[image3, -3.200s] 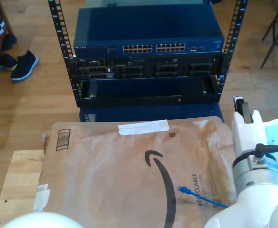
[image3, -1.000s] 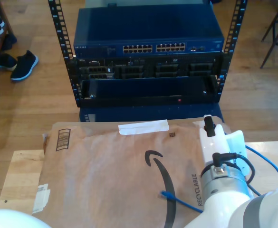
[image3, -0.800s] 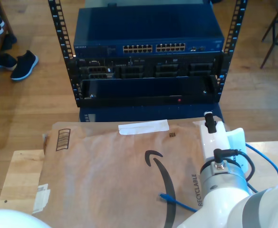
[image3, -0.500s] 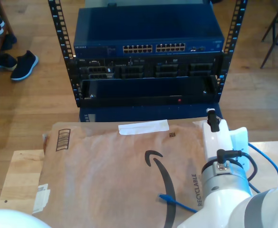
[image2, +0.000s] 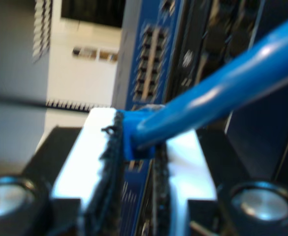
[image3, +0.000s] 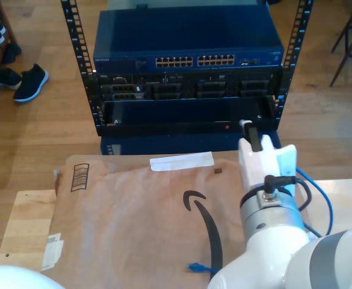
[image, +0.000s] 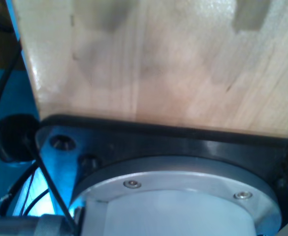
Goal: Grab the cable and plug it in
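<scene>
Forward and toward the exterior view's left went the arm carrying my second gripper, closing on the rack since the earlier frame, while the loose plug end slid back across the paper mailer toward the near edge. My second gripper was clamped on the cable; the jaws pinched the blue boot, and the cord ran out of them, up and away from the fingers. Its held end pointed forward at the switch, long axis roughly in line with the ports, as best I could judge. My first gripper's jaws were open. The risk: the trailing cable looped beside the wrist and could snag or tug the plug askew, so it would meet the port crooked and jam.
</scene>
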Robot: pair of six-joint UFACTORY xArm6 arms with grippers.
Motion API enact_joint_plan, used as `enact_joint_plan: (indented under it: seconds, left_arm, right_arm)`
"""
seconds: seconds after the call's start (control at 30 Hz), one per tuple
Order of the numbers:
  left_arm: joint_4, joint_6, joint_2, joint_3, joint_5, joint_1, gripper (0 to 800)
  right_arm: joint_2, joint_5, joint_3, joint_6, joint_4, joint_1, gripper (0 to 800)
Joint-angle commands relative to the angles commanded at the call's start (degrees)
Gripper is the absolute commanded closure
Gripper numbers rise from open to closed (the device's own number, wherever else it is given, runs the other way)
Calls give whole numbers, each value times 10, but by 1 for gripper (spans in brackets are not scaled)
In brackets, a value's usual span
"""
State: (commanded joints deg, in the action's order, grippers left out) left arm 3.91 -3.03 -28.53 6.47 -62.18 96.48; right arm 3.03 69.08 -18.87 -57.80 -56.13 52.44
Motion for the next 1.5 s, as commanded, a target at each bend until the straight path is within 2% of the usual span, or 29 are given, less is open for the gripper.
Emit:
enact_joint_plan:
  seconds: [0.2,0.53,0.83,0.93,1.03,1.17,1.27,1.5]
  left_arm:
    - [0,0,0,1,0,0,1]
    - [0,0,0,0,0,0,1]
    - [0,0,0,1,1,0,1]
    - [0,0,0,1,0,0,1]
    - [0,0,0,1,0,0,1]
    - [0,0,0,0,0,0,1]
    - [0,0,0,1,0,0,1]
    - [0,0,0,0,0,0,1]
  right_arm:
    - [0,3,-8,0,2,-3,800]
    - [-67,3,-108,-1,4,-39,800]
    - [-82,17,-100,-39,4,-53,800]
    - [-95,18,-129,-47,7,-57,800]
    - [-132,18,-164,-76,31,-76,800]
    - [-142,15,-170,-120,98,-125,800]
    - [-176,14,-191,-170,134,-159,800]
    - [-206,13,-214,-210,158,-174,800]
